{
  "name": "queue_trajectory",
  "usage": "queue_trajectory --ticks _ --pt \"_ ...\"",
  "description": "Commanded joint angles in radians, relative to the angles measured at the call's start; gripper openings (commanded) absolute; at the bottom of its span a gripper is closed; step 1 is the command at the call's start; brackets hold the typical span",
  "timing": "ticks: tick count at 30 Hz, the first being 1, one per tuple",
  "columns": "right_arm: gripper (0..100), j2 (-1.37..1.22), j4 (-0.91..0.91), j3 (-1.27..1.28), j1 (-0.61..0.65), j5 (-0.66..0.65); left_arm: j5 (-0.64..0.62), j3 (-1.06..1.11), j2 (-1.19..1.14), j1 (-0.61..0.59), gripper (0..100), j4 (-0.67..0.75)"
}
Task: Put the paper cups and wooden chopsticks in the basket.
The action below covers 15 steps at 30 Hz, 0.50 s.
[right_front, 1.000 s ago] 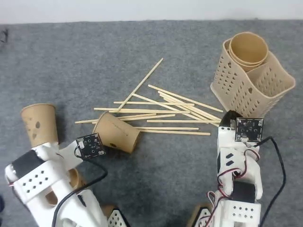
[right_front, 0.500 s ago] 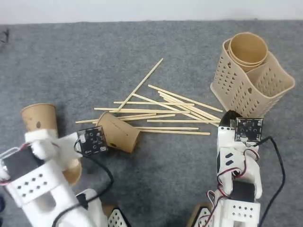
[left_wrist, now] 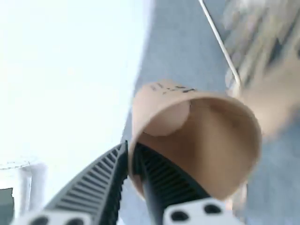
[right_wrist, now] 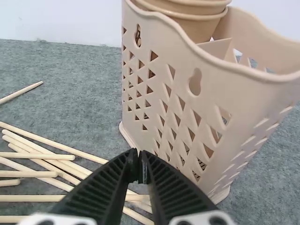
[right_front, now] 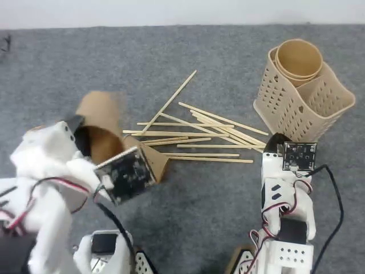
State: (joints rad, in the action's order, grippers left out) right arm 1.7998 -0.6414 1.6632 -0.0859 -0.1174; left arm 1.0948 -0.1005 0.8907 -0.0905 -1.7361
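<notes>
High view: left gripper point(right_front: 85, 132) up off the grey carpeted table point(right_front: 188, 51), clamped on the wall of a brown paper cup point(right_front: 101, 117). Cup tilted, mouth towards the arm, well apart from the beige perforated plastic basket point(right_front: 285, 108) across the table. Probably lifted that high to clear the loose sticks on the way over. Below, a second brown paper cup point(right_front: 153, 161) on its side, touching the spread of thin pale wooden chopsticks point(right_front: 199, 137). In the basket's far compartment, nested brown paper cups point(right_front: 299, 60); no sticks visible in the near one, likely kept for them. Right gripper point(right_front: 274, 140) low, just beside the basket's foot, at the end of the stick pile.

Left wrist view: left gripper point(left_wrist: 132, 152) pinching the rim of the brown paper cup point(left_wrist: 201, 136), one finger inside and one outside. A sensible hold for a thin wall, and one that leaves the base free to drop into the stack. One of the chopsticks point(left_wrist: 215, 33) far beneath.

Right wrist view: right gripper point(right_wrist: 138, 164) with tips pressed together on nothing, above the chopsticks point(right_wrist: 37, 157), close to the basket point(right_wrist: 187, 98) and its nested cups point(right_wrist: 187, 9). Apparently parked within easy reach of the sticks, out of the cup's likely path.
</notes>
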Motion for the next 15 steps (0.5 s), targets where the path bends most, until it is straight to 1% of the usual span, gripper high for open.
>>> queue_trajectory --ticks 1,4,7,11,15 --pt "0.8 0.016 0.012 0.008 0.007 -0.020 -0.313 -0.185 -0.164 0.094 1 0.109" --pt "0.8 0.016 0.012 0.009 0.007 -0.020 -0.480 -0.286 -0.288 0.167 1 0.195" --pt "0.8 0.016 0.010 0.011 0.005 -0.020 -0.601 -0.397 -0.423 0.265 1 0.252" --pt "0.8 0.016 -0.021 0.005 0.001 -0.020 -0.710 -0.555 -0.635 0.387 1 0.282" --pt "0.8 0.016 -0.033 0.002 -0.001 -0.020 -0.783 -0.746 -0.876 0.497 1 0.281"
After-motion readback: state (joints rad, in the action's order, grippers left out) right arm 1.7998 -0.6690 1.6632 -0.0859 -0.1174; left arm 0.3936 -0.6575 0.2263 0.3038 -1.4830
